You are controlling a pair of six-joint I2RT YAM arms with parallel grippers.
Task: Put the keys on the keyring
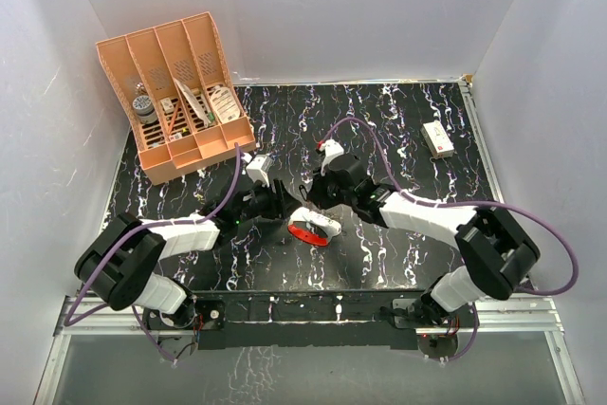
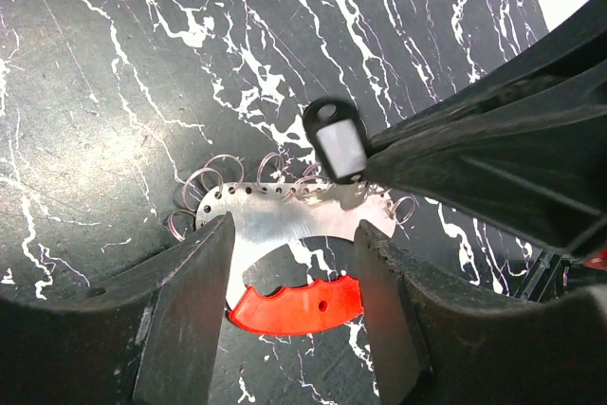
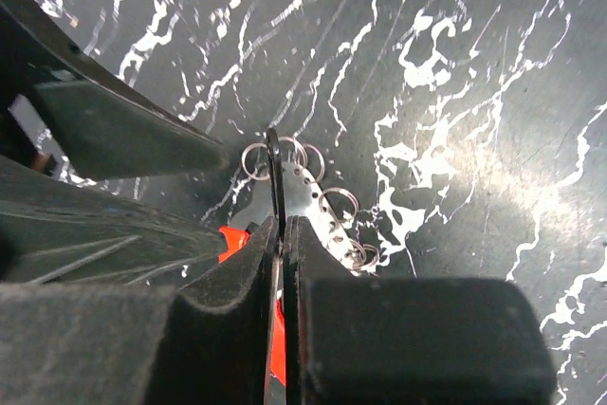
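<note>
Your right gripper (image 3: pixel 281 227) is pinching the keys (image 2: pixel 334 139) edge-on between tightly closed fingers, holding them in the air above the keyring (image 2: pixel 294 305), which is sitting mid-way across the table (image 1: pixel 379 263), slightly toward its near edge. Your left gripper (image 2: pixel 294 231) is over that keyring, with its jaws about half open.

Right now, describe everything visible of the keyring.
The keyring is a flat, silvery metal crescent with a red grip along its inner curve. Small holes line its outer edge, thin wire rings threaded through them. The keyring lies on the black table, not held by the left gripper; the key in the right gripper is above its ringed edge.
</note>
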